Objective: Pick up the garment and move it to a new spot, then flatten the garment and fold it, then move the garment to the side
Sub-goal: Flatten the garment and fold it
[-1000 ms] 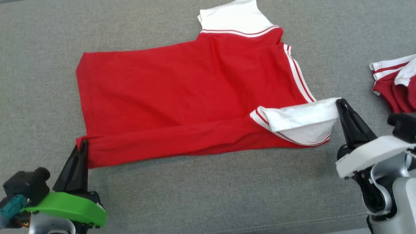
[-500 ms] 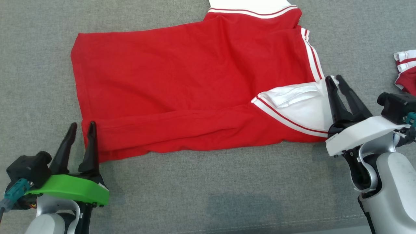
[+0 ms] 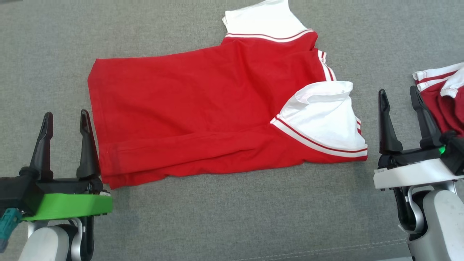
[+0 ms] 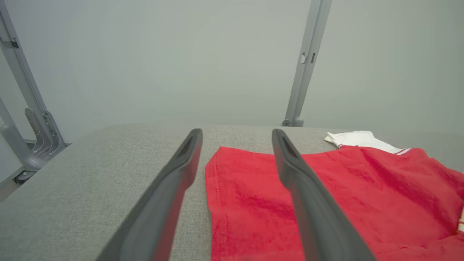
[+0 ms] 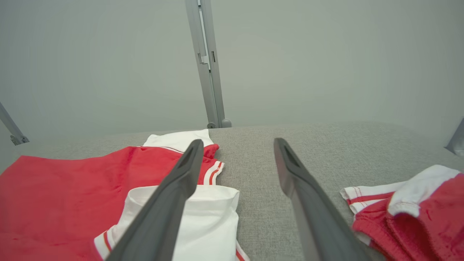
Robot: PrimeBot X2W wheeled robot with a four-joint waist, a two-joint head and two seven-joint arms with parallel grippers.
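Observation:
The garment [image 3: 203, 108] is a red shirt with white, red-striped sleeves, lying on the grey surface with its near long edge folded over onto the body. One white sleeve [image 3: 322, 119] lies folded in at the right and the other points away at the top. My left gripper [image 3: 65, 119] stands open just left of the shirt's near left corner, apart from the cloth. My right gripper [image 3: 398, 96] stands open just right of the folded sleeve, holding nothing. The left wrist view has the red hem [image 4: 250, 203] between the open fingers [image 4: 311, 203]. The right wrist view has the white sleeve [image 5: 210, 221] beside its left finger.
A second red and white garment [image 3: 444, 94] lies bunched at the right edge, close to my right gripper, also visible in the right wrist view [image 5: 406, 210]. Grey metal posts [image 5: 206, 65] stand beyond the far edge of the grey cloth-covered surface [image 3: 232, 217].
Both grippers were shut on the shirt's near left corner and the end of the white sleeve a second ago; they have let go, opened wide and drawn back. The folded edge and white sleeve now lie on the shirt.

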